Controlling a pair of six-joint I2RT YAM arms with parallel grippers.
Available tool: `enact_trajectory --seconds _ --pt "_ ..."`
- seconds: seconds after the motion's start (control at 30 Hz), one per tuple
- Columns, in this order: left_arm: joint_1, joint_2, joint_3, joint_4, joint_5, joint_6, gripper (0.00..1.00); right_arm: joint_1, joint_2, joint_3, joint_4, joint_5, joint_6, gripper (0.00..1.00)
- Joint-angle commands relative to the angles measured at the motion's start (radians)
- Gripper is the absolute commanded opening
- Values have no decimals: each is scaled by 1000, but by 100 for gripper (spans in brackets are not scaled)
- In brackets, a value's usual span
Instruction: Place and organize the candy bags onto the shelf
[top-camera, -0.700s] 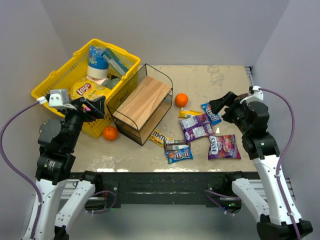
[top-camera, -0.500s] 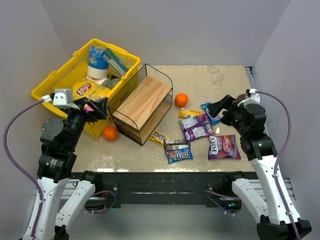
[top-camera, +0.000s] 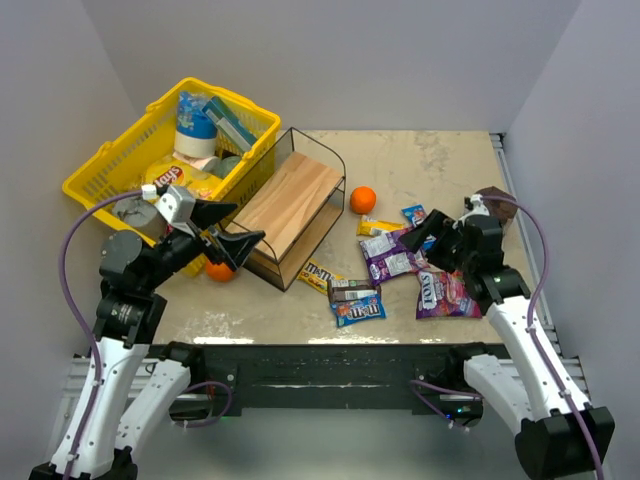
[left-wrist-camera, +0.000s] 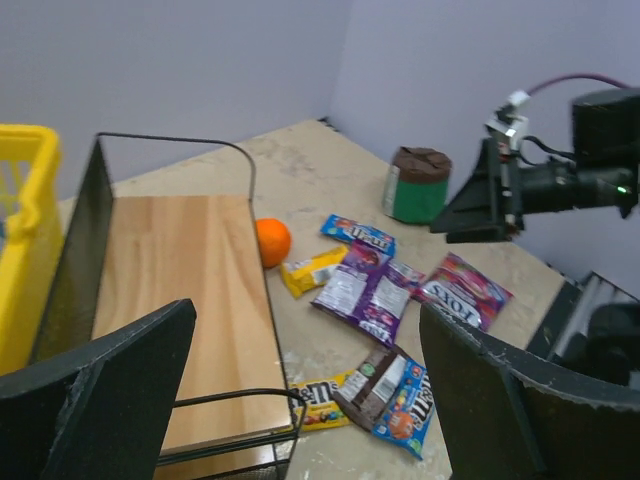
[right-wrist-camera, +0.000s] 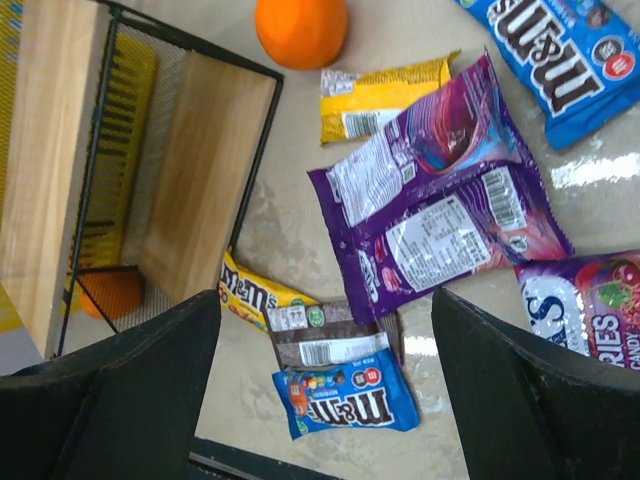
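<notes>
The candy bags lie loose on the table right of the shelf: a blue M&M's packet, a brown one, a yellow M&M's one, two purple bags, a Fox's bag, a second blue packet and a small yellow one. My right gripper hangs open above the purple bags, holding nothing. Open and empty too, my left gripper hovers by the front corner of the shelf, whose wooden board carries nothing.
A yellow basket with a Lay's bag and other goods stands left of the shelf. One orange lies right of the shelf, another at its front left. A green can with a brown lid stands at the far right.
My left arm has swung right from the basket to the shelf's front corner. My right arm has come down and left, over the candy bags.
</notes>
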Motion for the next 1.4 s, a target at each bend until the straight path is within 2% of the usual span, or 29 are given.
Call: enact_trajectory --seconds 0.0,0.2,0.33,0.53,0.67,0.83,1.37 --pt "2 -17 -42 210 296 -47 100 61 -8 -52 74 -42 35 89" --pt "-1 -5 -60 279 304 -122 99 219 49 -106 135 28 92 88" --pt "-2 18 -60 233 141 -155 100 264 81 -153 192 47 112 86" --pt "-2 78 -27 115 5 -152 99 302 139 -158 133 78 81 78" --pt "-2 104 -19 109 -19 -164 98 327 156 -189 91 76 99 71" --pt "-2 110 -24 110 -49 -169 98 345 155 -222 47 120 86 69" --pt "-2 133 -17 92 -52 -161 98 447 285 -307 238 55 82 58"
